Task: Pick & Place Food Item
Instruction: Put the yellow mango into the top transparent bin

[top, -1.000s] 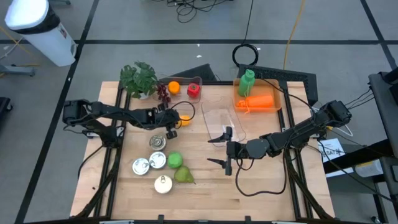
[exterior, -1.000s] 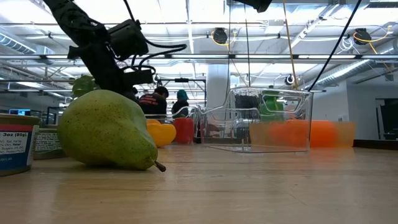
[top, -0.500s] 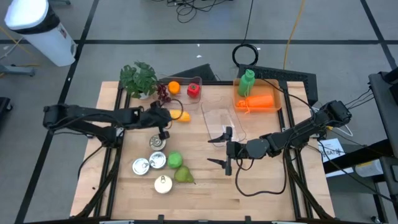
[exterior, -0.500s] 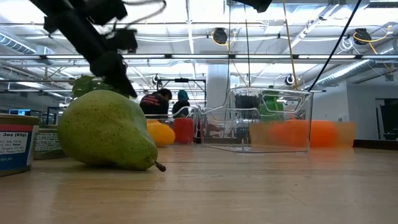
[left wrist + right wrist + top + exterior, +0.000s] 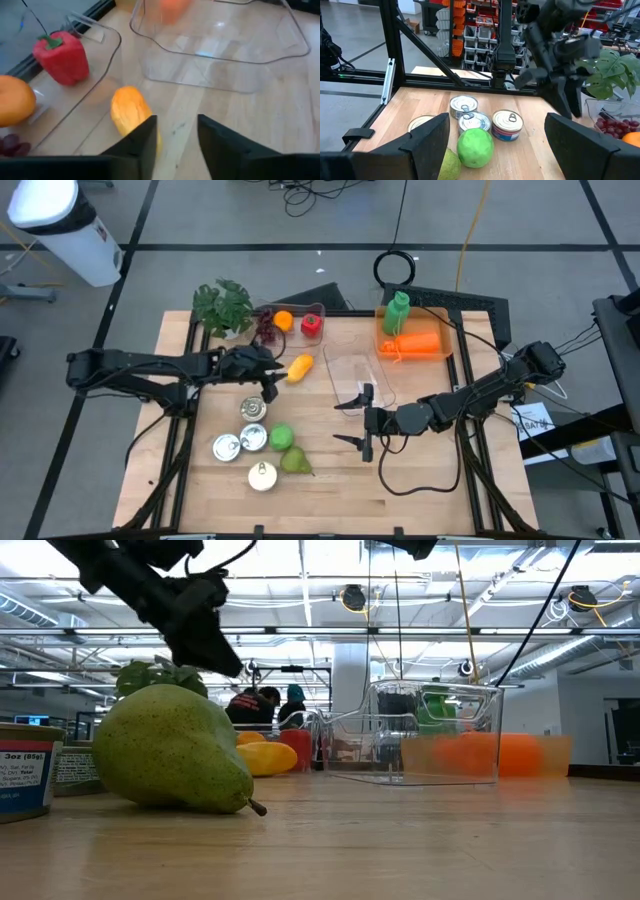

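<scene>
A yellow-orange fruit (image 5: 299, 366) lies on its side on the wooden table (image 5: 420, 470), between two clear containers; it also shows in the low view (image 5: 264, 757). My left gripper (image 5: 268, 380) hangs open above the table just left of the fruit, slanting down toward it. In the left wrist view the fruit (image 5: 128, 109) lies past one fingertip of the gripper (image 5: 177, 125), with nothing between the fingers. My right gripper (image 5: 350, 423) waits open near the table's middle, pointing level toward the left edge.
A clear bin (image 5: 357, 375) stands mid-table. A clear tray (image 5: 107, 47) at the back holds a red pepper (image 5: 62, 57), an orange (image 5: 15, 100) and grapes. Several cans (image 5: 253, 409), a green apple (image 5: 281, 437) and a pear (image 5: 296, 462) lie near left. A plant (image 5: 222, 305) stands at the back.
My left gripper has risen from the table and drawn back a little toward the left edge, tipping more level. The yellow-orange fruit has stayed on the table, shifted slightly toward the right edge and turned about.
</scene>
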Robot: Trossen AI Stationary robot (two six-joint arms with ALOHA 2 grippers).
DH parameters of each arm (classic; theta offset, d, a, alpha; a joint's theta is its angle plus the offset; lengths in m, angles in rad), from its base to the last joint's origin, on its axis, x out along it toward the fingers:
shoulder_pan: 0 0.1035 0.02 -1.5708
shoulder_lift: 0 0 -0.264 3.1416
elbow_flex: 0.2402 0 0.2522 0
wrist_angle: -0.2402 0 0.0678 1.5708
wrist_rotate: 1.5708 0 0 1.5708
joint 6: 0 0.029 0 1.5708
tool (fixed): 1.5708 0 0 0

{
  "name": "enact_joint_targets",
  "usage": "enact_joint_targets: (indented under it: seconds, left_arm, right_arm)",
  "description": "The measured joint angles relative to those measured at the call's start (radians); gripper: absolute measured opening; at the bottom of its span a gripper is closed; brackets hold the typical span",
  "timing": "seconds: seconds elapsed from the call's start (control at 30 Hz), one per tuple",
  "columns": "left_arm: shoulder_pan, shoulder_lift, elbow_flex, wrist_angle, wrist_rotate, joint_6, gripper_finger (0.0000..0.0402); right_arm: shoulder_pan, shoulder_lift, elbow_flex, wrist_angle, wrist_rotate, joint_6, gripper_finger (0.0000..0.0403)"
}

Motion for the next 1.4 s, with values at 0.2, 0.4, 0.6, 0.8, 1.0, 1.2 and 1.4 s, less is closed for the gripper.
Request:
enact_joint_targets:
  seconds: [0.2,0.4,0.6,0.8,1.0,1.2,1.4]
  left_arm:
    - [0.000,0.156,0.000,0.077,-0.031,-0.015,0.0243]
    - [0.003,0.294,0.000,0.173,-0.119,-0.072,0.0311]
    - [0.003,0.383,0.001,0.224,-0.203,-0.182,0.0334]
    - [0.003,0.458,0.002,0.285,-0.245,-0.227,0.0335]
    - [0.003,0.534,0.002,0.340,-0.292,-0.229,0.0335]
    - [0.004,0.588,0.002,0.334,-0.296,-0.230,0.0335]
    - [0.004,0.591,0.002,0.316,-0.255,-0.233,0.0284]
  right_arm:
    - [-0.005,0.000,0.000,0.001,0.000,0.000,0.0306]
    - [-0.004,0.000,0.000,0.000,0.000,0.000,0.0306]
    - [-0.004,0.000,0.000,0.000,0.000,0.000,0.0306]
    - [-0.004,0.000,0.000,0.000,0.000,0.000,0.0306]
    - [-0.004,0.000,0.000,-0.001,0.000,0.004,0.0306]
    - [-0.004,0.000,0.000,-0.001,0.000,0.004,0.0306]
    - [-0.004,0.000,0.000,-0.001,0.001,0.004,0.0306]
